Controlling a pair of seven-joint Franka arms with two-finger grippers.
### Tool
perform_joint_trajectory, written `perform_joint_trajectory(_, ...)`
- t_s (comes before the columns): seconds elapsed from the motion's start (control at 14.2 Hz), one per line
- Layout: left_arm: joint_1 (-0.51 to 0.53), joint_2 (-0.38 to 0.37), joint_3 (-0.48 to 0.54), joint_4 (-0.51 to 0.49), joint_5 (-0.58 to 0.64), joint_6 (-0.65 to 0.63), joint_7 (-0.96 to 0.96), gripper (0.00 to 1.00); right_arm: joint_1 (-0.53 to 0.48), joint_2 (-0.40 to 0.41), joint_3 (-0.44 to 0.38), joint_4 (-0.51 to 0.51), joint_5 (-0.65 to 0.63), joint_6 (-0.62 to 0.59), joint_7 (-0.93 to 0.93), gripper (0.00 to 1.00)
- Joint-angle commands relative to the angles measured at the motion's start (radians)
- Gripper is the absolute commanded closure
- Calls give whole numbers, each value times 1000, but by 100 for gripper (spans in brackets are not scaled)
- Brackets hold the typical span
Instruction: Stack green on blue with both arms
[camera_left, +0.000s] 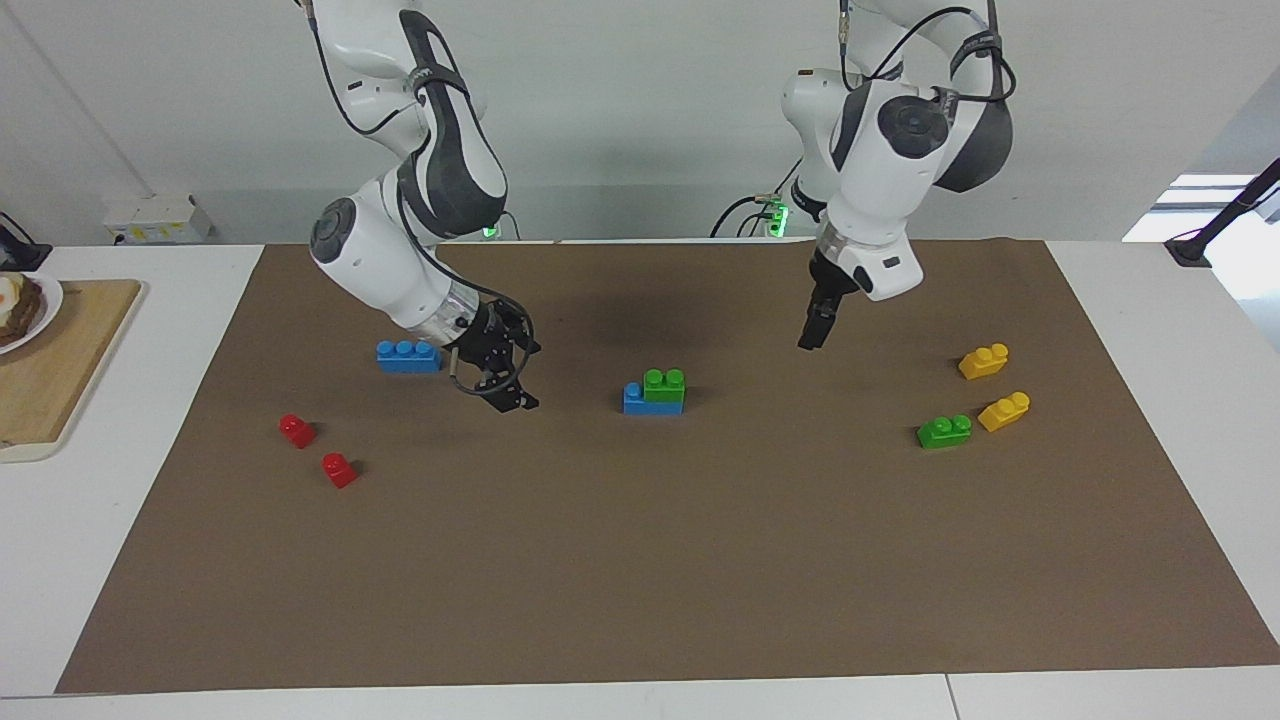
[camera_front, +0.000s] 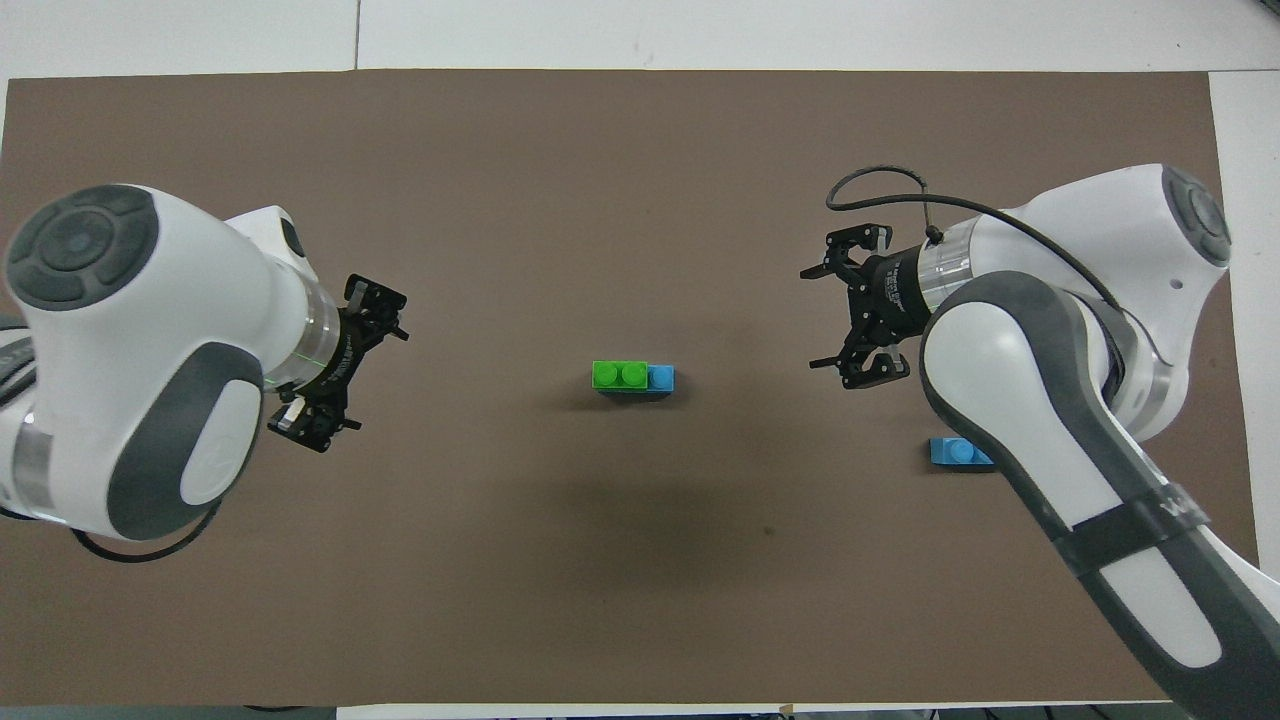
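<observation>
Find the green brick (camera_left: 664, 385) seated on the blue brick (camera_left: 634, 398) at mid-mat (camera_left: 640, 560), one blue stud left uncovered toward the right arm's end. Both claws are released and empty: the left claw (camera_left: 812, 331) hangs over the mat toward the loose green brick (camera_left: 944, 431); the right claw (camera_left: 503, 384) hangs just beside the second blue brick (camera_left: 408, 356).

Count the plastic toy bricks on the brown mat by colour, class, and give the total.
Blue three-stud plastic bricks: 2, one loose, one under a green brick
Green two-stud plastic bricks: 2, one stacked, one loose
Yellow two-stud plastic bricks: 2
Red one-stud plastic bricks: 2
Total: 8
</observation>
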Motion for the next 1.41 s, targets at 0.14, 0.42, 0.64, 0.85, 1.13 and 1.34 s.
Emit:
perform_joint_trajectory(0.14,121,-62,-8,-17,2,-115,381,0,-101,-44,7,99,-124,-156,-265,3)
perform_joint_trajectory(0.42,160,-79,-5,-18,4,-186,636,0,-124,-93,7,155,-278,-263,-489,3)
perform_joint_trajectory(0.64,204,-79,-3,-7,5,-201,743,0,-124,-121,6,217,-390,-361,-731,3)
perform_joint_trajectory(0.85,266,-65,-3,20,7,-147,831,0,-124,-141,4,247,-469,-426,-1023,3)
perform_joint_trajectory(1.13,273,-65,-3,7,36,-42,908,0,-139,-169,4,245,-520,-435,-1246,3)
perform_joint_trajectory(1.34,269,-71,-6,3,36,-53,906,0,-175,-172,6,245,-522,-440,-1313,3)
